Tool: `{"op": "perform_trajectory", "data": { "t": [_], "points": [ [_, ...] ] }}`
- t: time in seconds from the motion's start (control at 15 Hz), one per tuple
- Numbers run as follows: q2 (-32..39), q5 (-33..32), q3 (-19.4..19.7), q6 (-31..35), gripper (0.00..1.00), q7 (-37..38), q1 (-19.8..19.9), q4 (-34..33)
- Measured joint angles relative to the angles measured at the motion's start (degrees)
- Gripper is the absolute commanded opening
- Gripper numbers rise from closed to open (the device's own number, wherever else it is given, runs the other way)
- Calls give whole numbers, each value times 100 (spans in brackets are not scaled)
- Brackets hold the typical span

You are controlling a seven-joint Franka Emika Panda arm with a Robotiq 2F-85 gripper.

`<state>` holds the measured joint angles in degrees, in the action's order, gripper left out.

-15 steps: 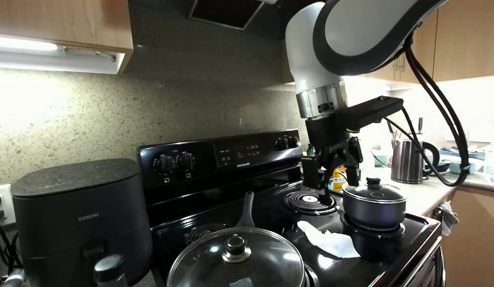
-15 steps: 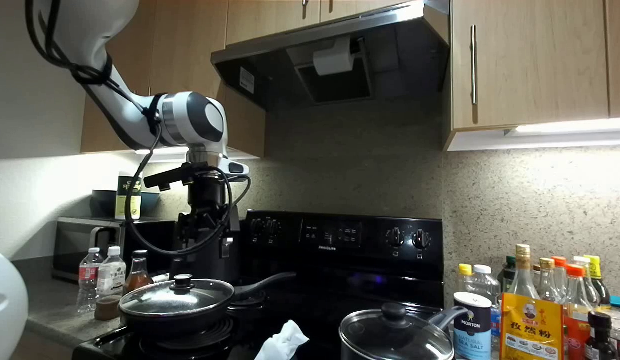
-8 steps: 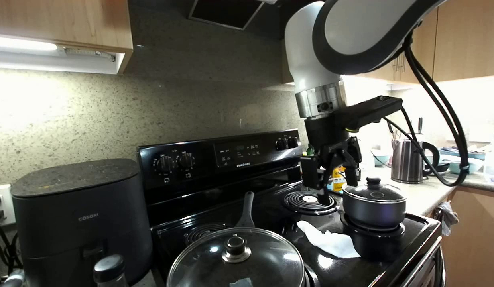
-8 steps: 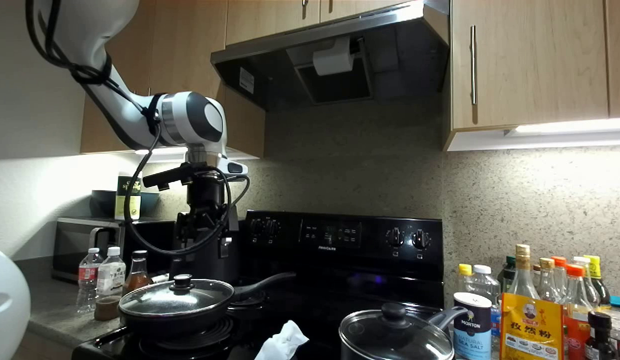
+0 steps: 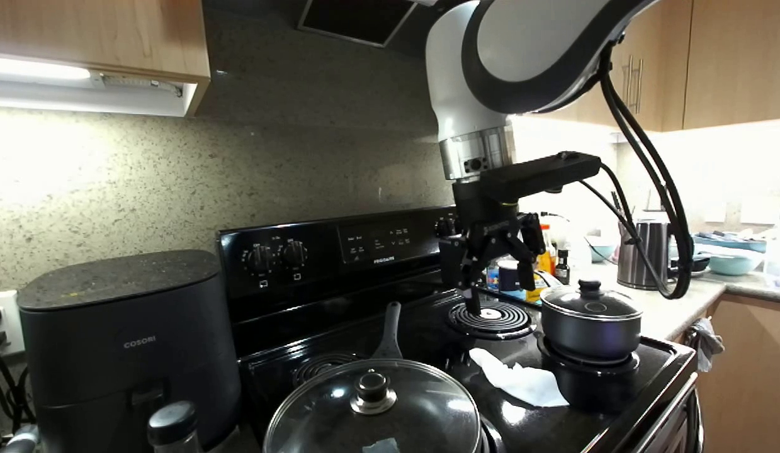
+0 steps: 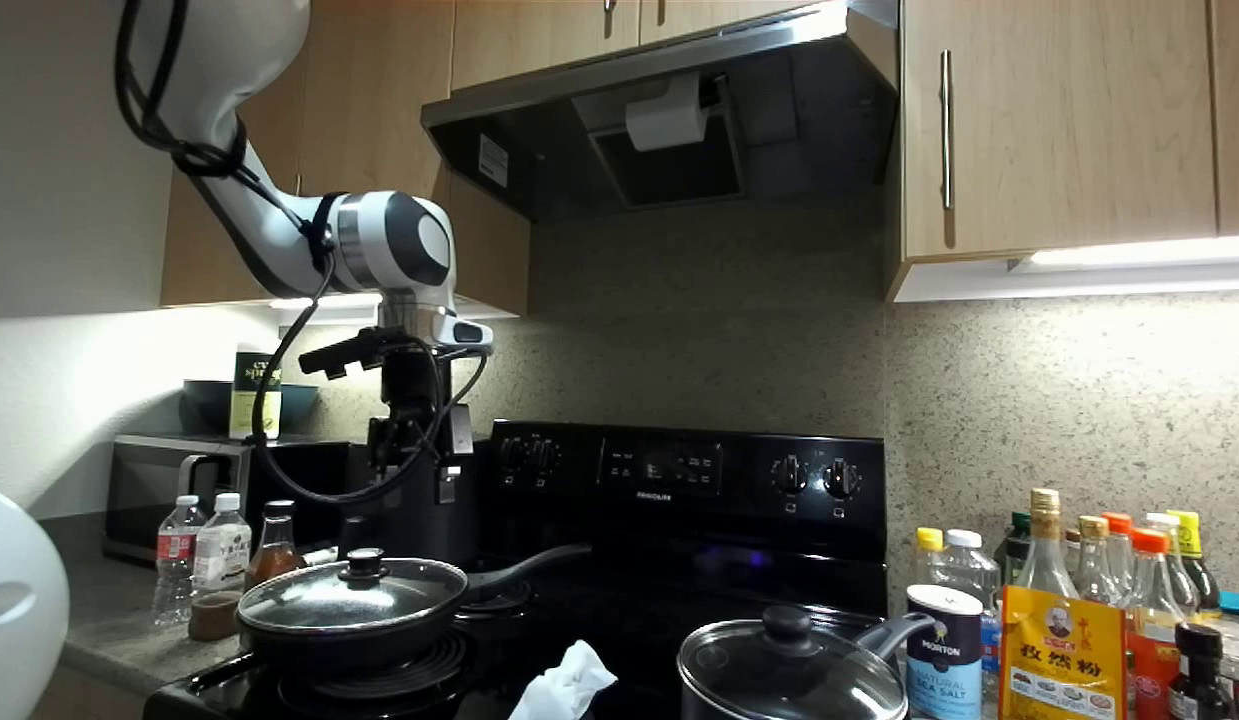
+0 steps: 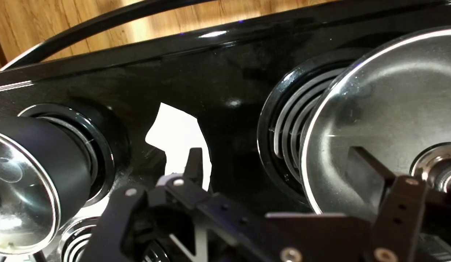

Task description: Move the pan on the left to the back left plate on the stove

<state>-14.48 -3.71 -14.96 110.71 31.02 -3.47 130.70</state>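
The wide dark pan [image 5: 421, 428] with its domed glass lid sits on the front left ring of the stove in both exterior views. Its long black handle [image 6: 529, 572] points toward the stove's back panel. Behind the pan, the back left plate [image 5: 323, 365] shows only in part, with nothing standing on it. My gripper [image 5: 500, 296] hangs above the stove, fingers down and spread, nothing between them. In the wrist view, the pan's lid [image 7: 374, 83] lies below on the right side, and one finger [image 7: 367, 171] overlaps it in the picture without visible contact.
A smaller lidded pot [image 5: 591, 327] stands on the front right ring. White crumpled paper [image 5: 522, 380] lies between pot and pan. An air fryer [image 5: 125, 352] stands left of the stove, bottles [image 6: 1049, 560] and jars right. The range hood [image 6: 669, 120] hangs overhead.
In the last half second the arm and gripper have shifted toward the stove's left side, away from the pot. The jaws remain spread. Pan, pot and paper have not moved.
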Motion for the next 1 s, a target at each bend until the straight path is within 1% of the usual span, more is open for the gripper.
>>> {"op": "perform_trajectory", "data": {
  "t": [0.2, 0.33, 0.47, 0.67, 0.87, 1.0],
  "points": [
    [42, 0, 11, 4, 100, 13, -3, -24],
    [56, 0, 12, 51, 100, 193, -8, -24],
    [170, 0, -3, 379, 100, 599, -28, -29],
    [599, -64, -44, 1047, 100, 1188, -65, -162],
    [1174, -343, -28, 1563, 100, 1675, -119, -483],
    [1511, -481, 32, 1698, 100, 1869, -151, -722]
  ]
}}
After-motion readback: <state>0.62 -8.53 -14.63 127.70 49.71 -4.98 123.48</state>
